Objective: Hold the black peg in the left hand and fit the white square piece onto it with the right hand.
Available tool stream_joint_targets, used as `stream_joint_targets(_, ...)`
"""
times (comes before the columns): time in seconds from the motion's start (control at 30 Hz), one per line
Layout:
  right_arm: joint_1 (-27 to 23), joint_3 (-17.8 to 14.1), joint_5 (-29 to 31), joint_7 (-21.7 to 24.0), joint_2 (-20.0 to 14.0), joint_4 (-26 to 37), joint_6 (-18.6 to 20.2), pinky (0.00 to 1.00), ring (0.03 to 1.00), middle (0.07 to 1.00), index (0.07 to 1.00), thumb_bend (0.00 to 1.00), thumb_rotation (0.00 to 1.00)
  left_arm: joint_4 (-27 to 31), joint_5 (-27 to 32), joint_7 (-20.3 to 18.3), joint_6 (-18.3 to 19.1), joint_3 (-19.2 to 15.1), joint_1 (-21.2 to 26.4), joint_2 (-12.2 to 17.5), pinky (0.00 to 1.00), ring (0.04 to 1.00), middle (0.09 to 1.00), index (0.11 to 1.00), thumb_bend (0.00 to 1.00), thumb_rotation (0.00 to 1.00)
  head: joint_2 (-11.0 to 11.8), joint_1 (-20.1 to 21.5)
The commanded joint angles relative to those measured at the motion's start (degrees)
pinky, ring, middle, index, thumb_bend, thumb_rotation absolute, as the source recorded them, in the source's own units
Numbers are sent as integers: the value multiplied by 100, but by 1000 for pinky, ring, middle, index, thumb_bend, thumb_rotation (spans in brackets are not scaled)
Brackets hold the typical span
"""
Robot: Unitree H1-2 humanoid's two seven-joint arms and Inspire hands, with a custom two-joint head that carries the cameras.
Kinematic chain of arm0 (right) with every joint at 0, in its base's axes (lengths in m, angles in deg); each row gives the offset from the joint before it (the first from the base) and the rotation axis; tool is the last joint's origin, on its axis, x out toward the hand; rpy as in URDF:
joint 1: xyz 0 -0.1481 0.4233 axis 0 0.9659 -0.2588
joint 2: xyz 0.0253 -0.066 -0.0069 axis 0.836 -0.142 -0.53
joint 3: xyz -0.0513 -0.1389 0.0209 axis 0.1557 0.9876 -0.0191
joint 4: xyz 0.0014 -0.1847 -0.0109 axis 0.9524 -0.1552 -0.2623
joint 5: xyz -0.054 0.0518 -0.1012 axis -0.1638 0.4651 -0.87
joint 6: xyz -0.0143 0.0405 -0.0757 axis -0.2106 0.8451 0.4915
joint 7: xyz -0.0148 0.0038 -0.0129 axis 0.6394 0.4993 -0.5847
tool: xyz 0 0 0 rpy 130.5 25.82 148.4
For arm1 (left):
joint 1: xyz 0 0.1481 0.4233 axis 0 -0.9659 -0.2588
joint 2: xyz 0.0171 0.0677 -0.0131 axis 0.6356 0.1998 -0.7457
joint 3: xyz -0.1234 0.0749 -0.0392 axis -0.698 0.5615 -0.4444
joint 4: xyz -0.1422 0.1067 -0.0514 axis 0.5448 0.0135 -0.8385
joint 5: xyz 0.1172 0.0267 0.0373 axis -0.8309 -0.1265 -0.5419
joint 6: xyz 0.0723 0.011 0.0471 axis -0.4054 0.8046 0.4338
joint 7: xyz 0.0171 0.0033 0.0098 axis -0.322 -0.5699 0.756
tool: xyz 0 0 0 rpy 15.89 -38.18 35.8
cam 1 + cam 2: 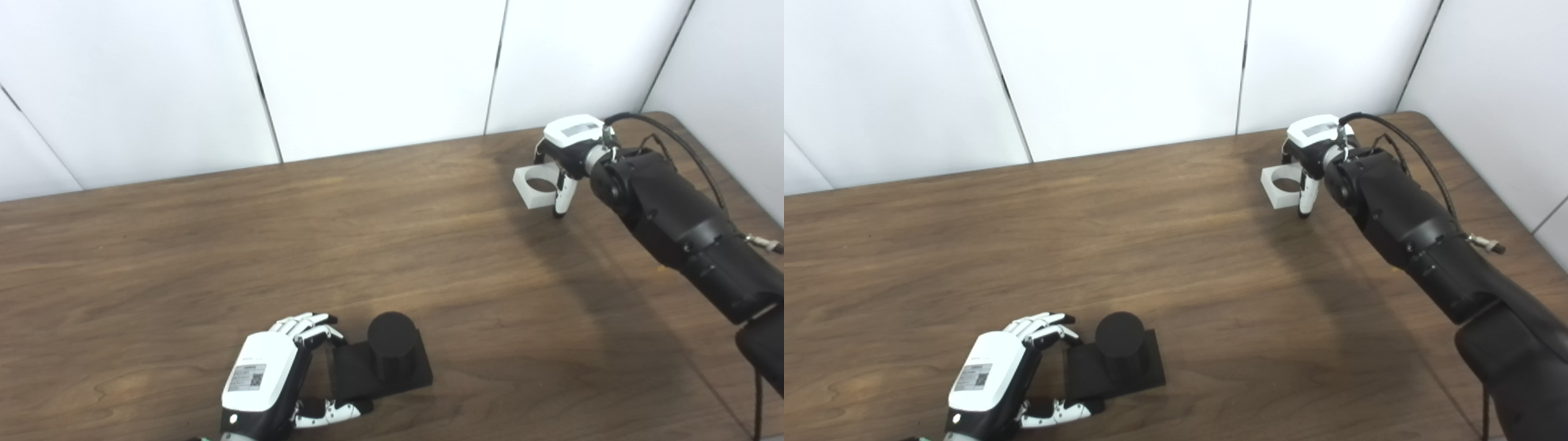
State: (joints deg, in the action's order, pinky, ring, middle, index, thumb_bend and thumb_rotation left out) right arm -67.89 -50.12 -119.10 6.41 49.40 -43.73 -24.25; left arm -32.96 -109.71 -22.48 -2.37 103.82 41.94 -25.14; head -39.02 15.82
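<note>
left hand [269, 373]: low, fingers curled | right hand [566, 153]: extended far, fingers closed

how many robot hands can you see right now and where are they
2. The left hand is at the near edge of the table, fingers around the black peg's base. The right hand is far right, gripping the white square piece.

Bright even overhead light, soft shadows on the table [184, 245], sharp focus, slight grain

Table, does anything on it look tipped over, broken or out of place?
Nothing stands out. The black peg stands upright on its base beside the left hand; the right hand grips the white piece, intact, at the far right.
</note>
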Motion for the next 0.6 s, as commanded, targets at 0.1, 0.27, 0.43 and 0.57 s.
stream_joint_targets(0.1,-65,-34,37,-95,2,50,-61,840,902,862,672,798,179,-170,-263,-440,116,99,-227,171,809,825,798,487,518,47,-9,-8)
stream_joint_targets(0.27,-63,25,-54,-108,66,7,-34,824,888,850,651,793,173,-152,-268,-449,119,108,-234,166,811,825,798,487,518,47,-19,-26)
stream_joint_targets(0.43,-28,-81,59,-218,158,-43,-21,824,880,832,509,547,139,-163,-260,-432,112,108,-237,163,808,824,798,487,518,47,-32,-21)
stream_joint_targets(0.57,12,-134,100,-368,171,-14,-77,807,869,811,490,524,137,-165,-270,-431,131,106,-239,146,809,824,797,487,518,47,-39,-18)
